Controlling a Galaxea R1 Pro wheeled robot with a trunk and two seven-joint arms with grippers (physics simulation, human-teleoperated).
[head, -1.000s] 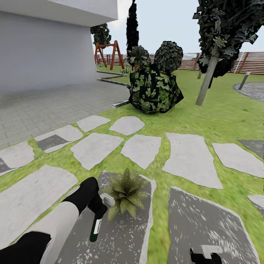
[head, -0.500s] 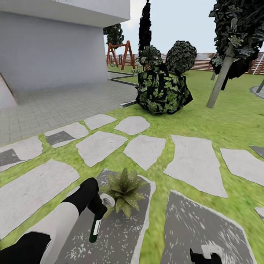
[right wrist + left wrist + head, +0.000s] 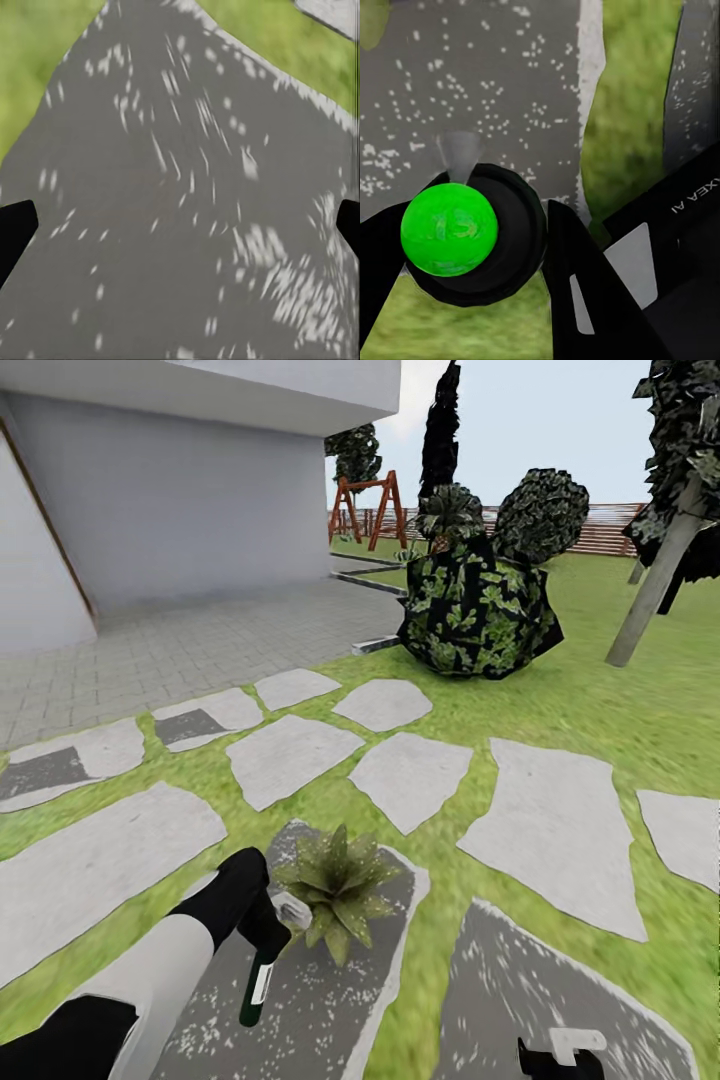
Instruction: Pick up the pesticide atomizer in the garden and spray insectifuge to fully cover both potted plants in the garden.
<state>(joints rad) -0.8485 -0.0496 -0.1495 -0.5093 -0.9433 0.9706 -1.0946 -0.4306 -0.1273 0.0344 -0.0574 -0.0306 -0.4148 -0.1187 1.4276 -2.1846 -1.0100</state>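
Head view, low in the frame: left gripper is clamped on the pesticide atomizer, which hangs down over a dark paving slab, just left of a potted plant. Bottom right, right gripper peeks in; its wrist view shows the fingertips spread wide, holding nothing.

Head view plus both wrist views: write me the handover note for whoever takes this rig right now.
Left claw: shut on the pesticide atomizer, bottle hanging down beside the potted plant on the dark paving slab.
Right claw: open, holding nothing, low over another slab.
Done: atomizer picked up and brought to one plant.
Left: cover this plant with spray, then find and spray the second plant. Whether spray has landed cannot be told.
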